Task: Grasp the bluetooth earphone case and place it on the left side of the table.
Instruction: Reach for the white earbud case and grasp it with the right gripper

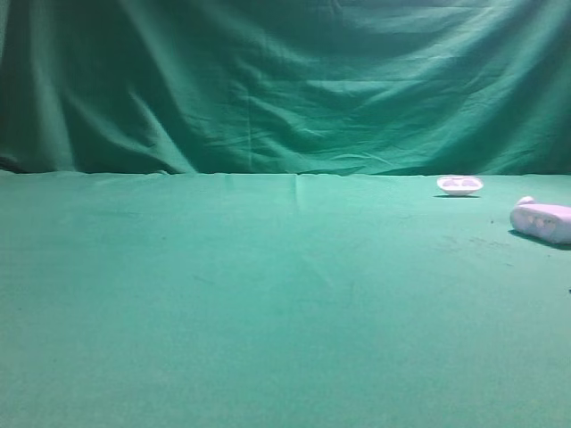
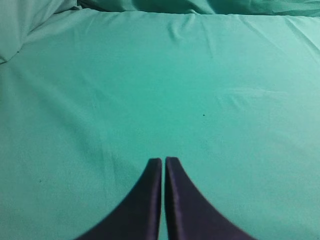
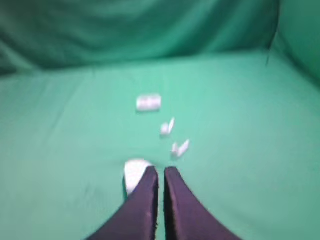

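A green cloth backdrop (image 1: pixel 285 85) hangs behind the scene in loose folds and creases, darker toward its left edge. It meets a surface covered in matching green cloth along a straight horizontal line. The light is dim and even, tinting everything green.

Wide green table (image 1: pixel 223 294) lies bare across the left and middle, easy passage there. Obstacles cluster far right: the bluetooth earphone case (image 1: pixel 542 221) at the edge, a shallow white dish (image 1: pixel 459 185) behind it. Right wrist view shows two small white pieces (image 3: pixel 180 148) just ahead of the fingertips.
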